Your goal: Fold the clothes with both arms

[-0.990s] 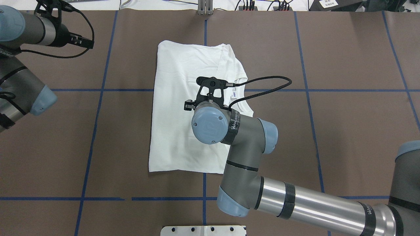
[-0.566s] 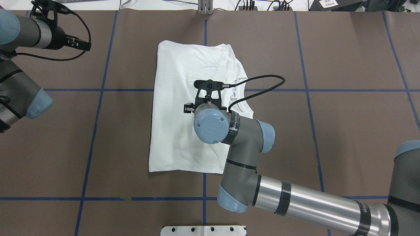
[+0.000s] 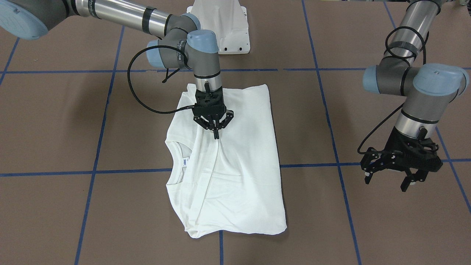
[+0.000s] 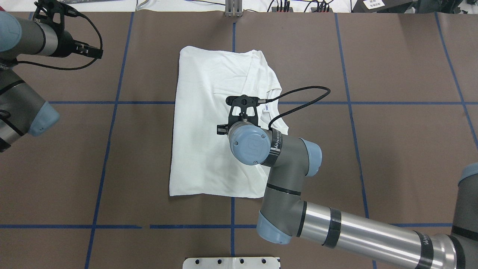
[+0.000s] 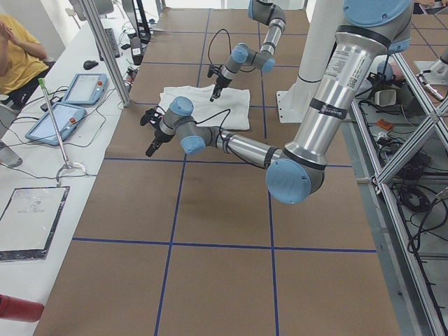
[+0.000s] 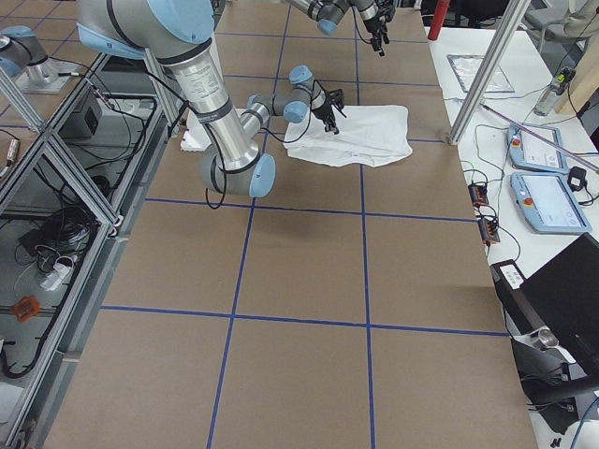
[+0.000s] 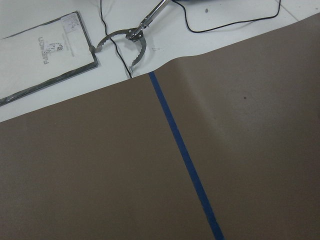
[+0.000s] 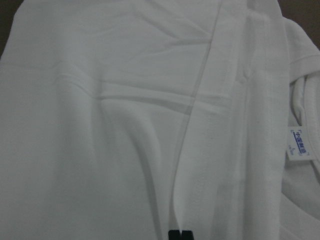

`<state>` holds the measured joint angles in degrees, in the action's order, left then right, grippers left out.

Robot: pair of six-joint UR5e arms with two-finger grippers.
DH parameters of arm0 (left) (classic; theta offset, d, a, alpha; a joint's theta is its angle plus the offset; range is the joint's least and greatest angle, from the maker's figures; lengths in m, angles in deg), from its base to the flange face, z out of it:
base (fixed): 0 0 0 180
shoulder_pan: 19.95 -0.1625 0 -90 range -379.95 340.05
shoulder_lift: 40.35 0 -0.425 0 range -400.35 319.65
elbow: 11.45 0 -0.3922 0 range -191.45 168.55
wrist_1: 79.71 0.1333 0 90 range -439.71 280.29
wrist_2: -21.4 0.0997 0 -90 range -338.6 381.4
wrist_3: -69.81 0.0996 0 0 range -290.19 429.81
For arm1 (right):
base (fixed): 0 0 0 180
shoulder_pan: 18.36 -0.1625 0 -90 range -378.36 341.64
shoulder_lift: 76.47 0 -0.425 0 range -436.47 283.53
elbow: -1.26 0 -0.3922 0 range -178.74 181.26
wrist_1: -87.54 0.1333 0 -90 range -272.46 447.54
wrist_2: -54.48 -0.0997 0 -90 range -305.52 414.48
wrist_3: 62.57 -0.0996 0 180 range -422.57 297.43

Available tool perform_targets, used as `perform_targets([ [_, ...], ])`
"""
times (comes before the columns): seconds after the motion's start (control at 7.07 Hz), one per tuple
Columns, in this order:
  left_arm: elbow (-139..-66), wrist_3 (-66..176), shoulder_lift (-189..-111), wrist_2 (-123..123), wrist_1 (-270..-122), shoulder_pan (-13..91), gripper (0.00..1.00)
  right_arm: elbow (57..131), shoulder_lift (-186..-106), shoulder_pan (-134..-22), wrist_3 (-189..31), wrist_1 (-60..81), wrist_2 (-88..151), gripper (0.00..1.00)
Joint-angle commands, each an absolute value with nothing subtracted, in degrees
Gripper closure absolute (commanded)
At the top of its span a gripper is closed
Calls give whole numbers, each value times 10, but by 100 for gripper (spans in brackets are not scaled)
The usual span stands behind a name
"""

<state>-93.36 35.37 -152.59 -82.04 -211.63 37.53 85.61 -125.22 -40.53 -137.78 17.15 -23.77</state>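
front view: a white shirt (image 3: 239, 176) lies flat at the centre of a brown surface (image 3: 368, 228), folded crosswise into a broad shape with no sleeve sticking out and the collar (image 3: 170, 143) showing at its left edge. the right gripper (image 3: 216, 135), in the upper middle of the frame, points down at a slant onto the shirt, jaws together and seemingly clamped on a fold edge; the left gripper (image 3: 386, 182) hangs at the right, well apart from the shirt, jaws apart and empty. the crosswise fold looks done, and lengthwise folds probably remain.
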Motion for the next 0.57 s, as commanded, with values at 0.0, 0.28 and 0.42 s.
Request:
perform_targets([
  [0.0,-935,353,-1526,-820,-2116,375,0,949,-1312,-409,-1372,131,-242,100],
  [0.28,-935,340,-1526,-820,-2116,375,0,958,-1337,-420,-1372,130,-238,100],
  [0.42,-935,339,-1526,-820,-2116,374,0,955,-1337,-424,-1373,130,-236,100],
])
